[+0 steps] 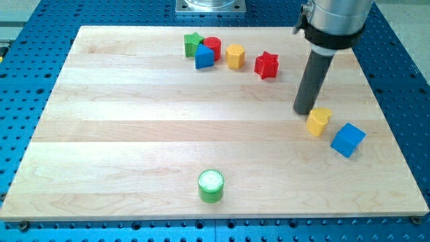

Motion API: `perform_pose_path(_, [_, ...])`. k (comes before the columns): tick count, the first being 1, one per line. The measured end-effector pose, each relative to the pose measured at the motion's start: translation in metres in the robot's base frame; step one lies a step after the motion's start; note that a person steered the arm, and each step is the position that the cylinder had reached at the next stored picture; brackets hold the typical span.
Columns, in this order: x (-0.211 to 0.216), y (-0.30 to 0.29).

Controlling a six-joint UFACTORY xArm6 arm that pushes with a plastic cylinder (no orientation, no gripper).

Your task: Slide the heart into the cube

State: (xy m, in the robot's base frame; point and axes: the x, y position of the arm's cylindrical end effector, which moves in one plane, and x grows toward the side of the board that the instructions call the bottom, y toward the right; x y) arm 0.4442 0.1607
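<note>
A yellow heart (319,122) lies on the wooden board at the view's right. A blue cube (347,140) sits just to its lower right, a small gap between them. My tip (304,111) rests on the board at the heart's upper left, touching or almost touching it. The dark rod rises from there to the grey arm at the view's top right.
Near the view's top a green star (193,42), a red cylinder (213,46), a blue block (204,57) and a yellow hexagon (234,56) cluster together. A red star (267,64) lies to their right. A green cylinder (211,185) stands near the bottom edge.
</note>
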Motion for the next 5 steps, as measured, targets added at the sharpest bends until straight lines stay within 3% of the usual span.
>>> perform_pose_path(2, [0.018, 0.025])
perform_pose_path(3, [0.051, 0.026])
perform_pose_path(5, [0.05, 0.082])
